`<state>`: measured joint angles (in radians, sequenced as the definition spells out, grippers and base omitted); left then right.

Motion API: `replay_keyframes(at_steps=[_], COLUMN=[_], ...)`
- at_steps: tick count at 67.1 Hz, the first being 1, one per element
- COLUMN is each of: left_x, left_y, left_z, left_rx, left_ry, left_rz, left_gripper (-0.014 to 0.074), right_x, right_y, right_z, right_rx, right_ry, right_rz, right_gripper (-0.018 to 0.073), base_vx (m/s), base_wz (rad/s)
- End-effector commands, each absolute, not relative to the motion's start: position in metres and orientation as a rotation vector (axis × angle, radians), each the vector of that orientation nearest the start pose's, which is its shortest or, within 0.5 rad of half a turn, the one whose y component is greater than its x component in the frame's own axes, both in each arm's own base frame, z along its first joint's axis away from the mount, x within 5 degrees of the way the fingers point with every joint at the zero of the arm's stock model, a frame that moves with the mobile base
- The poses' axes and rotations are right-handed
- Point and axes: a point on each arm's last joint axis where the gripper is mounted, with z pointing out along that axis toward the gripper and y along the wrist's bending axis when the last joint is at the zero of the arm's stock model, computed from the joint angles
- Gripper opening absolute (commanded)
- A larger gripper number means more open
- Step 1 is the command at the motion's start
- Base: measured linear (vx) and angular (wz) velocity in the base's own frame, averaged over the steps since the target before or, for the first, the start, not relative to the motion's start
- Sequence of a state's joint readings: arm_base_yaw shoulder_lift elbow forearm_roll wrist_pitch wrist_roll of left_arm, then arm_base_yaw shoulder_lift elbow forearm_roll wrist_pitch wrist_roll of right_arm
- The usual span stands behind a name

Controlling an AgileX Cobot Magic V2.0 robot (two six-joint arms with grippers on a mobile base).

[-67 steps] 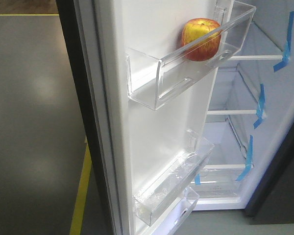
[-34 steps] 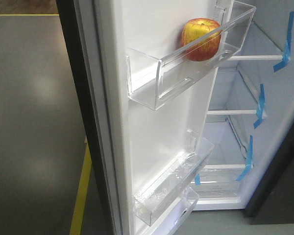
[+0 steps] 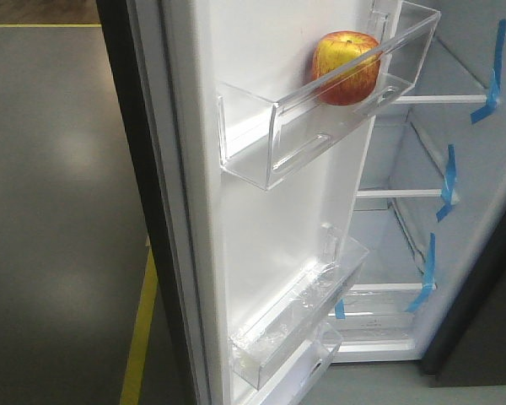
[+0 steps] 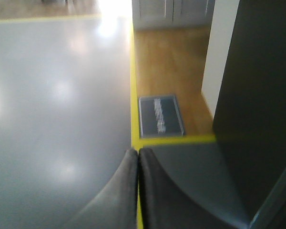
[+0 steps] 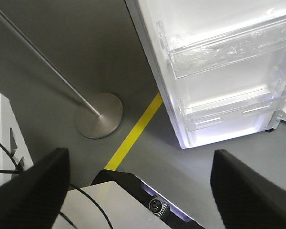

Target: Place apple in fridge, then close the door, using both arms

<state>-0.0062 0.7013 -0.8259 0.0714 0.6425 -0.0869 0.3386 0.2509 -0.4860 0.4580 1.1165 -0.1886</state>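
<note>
The apple (image 3: 346,67) sits in the upper bin (image 3: 270,143) of the open door (image 3: 270,245), so swing it shut slowly with the left gripper (image 4: 137,157) (fingers together, while the right gripper (image 5: 140,157) gapes empty) lest the apple roll.

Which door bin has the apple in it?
The uppermost door bin holds the apple; the lower bins beneath it show no fruit.

Glossy apple (image 3: 346,67), clear plastic bin (image 3: 320,126), smooth glossy floor (image 3: 59,211)
</note>
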Motion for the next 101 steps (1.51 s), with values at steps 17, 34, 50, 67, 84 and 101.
replay_keyframes(at_steps=[17,34,50,67,84,101], left_x=[0.207,0.264,0.32,0.361,0.392,0.408], left_y=[0.001,-0.014,-0.032,-0.049,-0.058,-0.079], left_z=[0.358,0.348,0.344,0.339,0.331,0.331], left_rx=[-0.005,0.112,0.203,0.306,0.274,0.327], left_ry=[2.246,2.327,2.305,2.244,2.227,2.181], left_rz=[0.037,-0.13,-0.362,-0.592,-0.752,-0.915], left_gripper=[-0.0006,-0.0006,-0.0006,-0.0006,-0.0006,-0.0006], right_x=[0.017,0.017,0.017,0.017,0.017,0.017], right_y=[0.046,0.046,0.046,0.046,0.046,0.046], right_z=[0.284,0.284,0.284,0.284,0.284,0.284], right_rx=[-0.544,-0.544,-0.544,-0.544,-0.544,-0.544], right_ry=[2.208,2.208,2.208,2.208,2.208,2.208], right_rz=[0.685,0.685,0.685,0.685,0.685,0.685], right_gripper=[0.0577,0.0577,0.0577,0.0577,0.0577,0.0577], base_vx=[0.0,0.0,0.0,0.0,0.0,0.0], base_wz=[0.0,0.0,0.0,0.0,0.0,0.0])
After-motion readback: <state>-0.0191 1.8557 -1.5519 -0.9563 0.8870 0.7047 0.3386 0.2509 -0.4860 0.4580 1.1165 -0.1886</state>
